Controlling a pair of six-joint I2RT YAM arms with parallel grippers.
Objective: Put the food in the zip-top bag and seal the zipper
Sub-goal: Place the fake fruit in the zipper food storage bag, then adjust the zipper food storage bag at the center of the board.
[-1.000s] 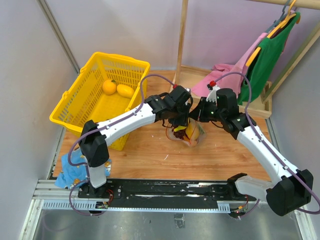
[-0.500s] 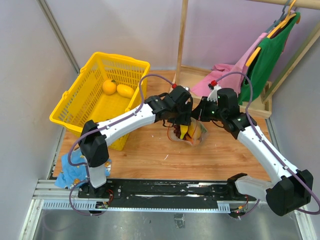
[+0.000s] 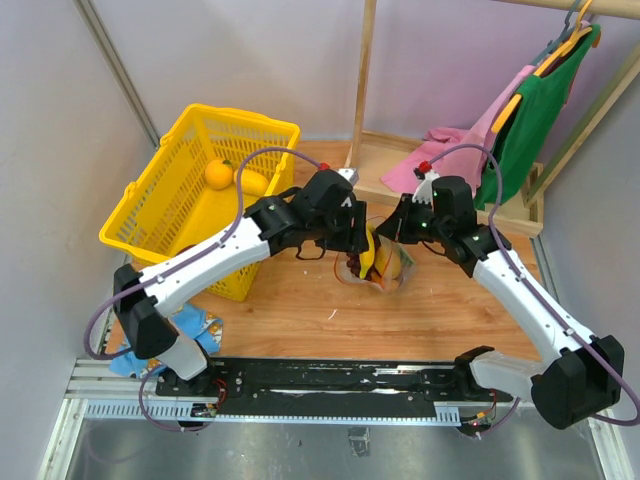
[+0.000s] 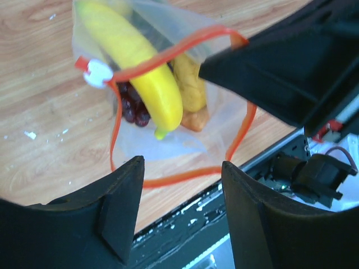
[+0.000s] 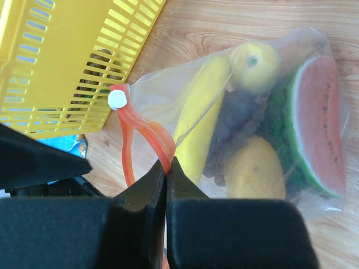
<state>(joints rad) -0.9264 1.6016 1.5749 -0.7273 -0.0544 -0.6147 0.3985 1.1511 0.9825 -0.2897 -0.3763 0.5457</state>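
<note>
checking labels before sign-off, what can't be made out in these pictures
- top view: bag mouth, under the left arm and right arm
- left wrist view: bag's far side, behind the right arm
- right wrist view: zipper past the right tool, hidden by its fingers; basket cut by the frame edge

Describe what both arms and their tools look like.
The left arm and right arm have white link shells with black joint housings. A thin purple cable loops along each. The left tool and right tool have chunky matte black fingers. A small red knob tops each wrist.
</note>
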